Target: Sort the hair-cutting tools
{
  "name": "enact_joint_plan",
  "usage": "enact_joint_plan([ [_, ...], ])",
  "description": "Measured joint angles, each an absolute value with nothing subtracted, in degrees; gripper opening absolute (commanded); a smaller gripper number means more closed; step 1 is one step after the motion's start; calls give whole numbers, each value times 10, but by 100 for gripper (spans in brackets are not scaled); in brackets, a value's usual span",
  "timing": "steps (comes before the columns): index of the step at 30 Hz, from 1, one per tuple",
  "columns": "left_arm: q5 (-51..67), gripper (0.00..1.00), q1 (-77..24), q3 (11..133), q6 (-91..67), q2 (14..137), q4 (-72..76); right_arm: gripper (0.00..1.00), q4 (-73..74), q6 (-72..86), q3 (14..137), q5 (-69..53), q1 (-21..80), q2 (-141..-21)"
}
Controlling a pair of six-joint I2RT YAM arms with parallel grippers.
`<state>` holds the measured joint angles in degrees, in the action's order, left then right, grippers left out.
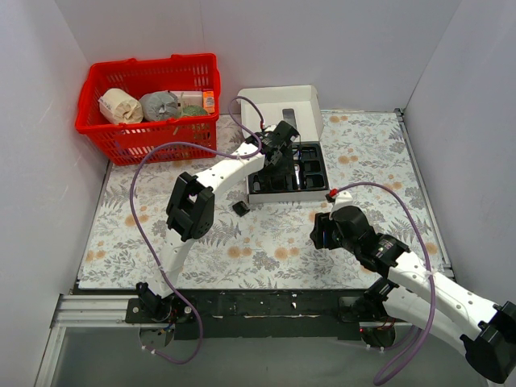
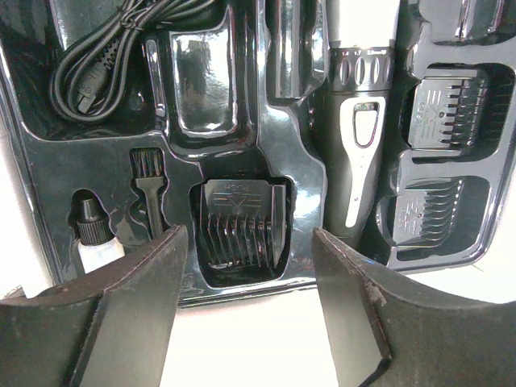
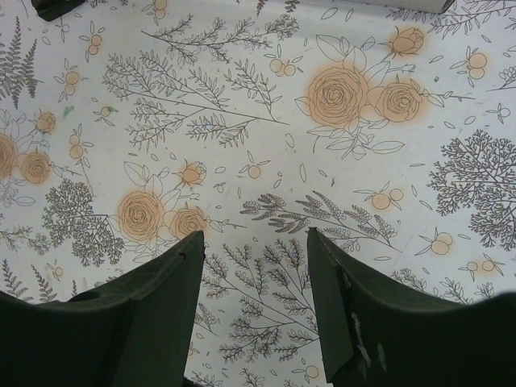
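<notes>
Left wrist shows wide left claw [image 2: 248, 238] over tray [image 2: 56, 173] holding clipper [image 2: 360, 137], cord [image 2: 105, 48], 3 combs [image 2: 242, 222]; right claw [image 3: 254, 238] wide.

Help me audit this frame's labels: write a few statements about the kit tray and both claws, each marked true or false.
1. The left claw hangs open over the black tray. True.
2. The clipper lies in the tray. True.
3. The right claw grips a comb attachment. False: it is open and empty above the flowered table cover.
4. The cord lies loose on the table. False: it is coiled in a tray pocket.
5. A small black piece lies on the table cover outside the tray. True.
</notes>
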<state>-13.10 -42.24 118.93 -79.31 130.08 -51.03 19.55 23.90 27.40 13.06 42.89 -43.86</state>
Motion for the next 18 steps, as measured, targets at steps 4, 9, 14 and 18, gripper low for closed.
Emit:
enact_joint_plan([
  [4, -131, 70, -422, 1189, -793, 1301, -511, 62, 195, 239, 274, 130, 429, -439],
  [9, -133, 76, -422, 1189, -793, 1301, -514, 62, 186, 239, 274, 128, 429, -458],
  [14, -135, 98, -422, 1180, -786, 1295, -505, 62, 179, 237, 274, 119, 429, -475],
  [18, -135, 98, -422, 1145, -779, 1268, -486, 62, 178, 230, 288, 119, 429, -494],
])
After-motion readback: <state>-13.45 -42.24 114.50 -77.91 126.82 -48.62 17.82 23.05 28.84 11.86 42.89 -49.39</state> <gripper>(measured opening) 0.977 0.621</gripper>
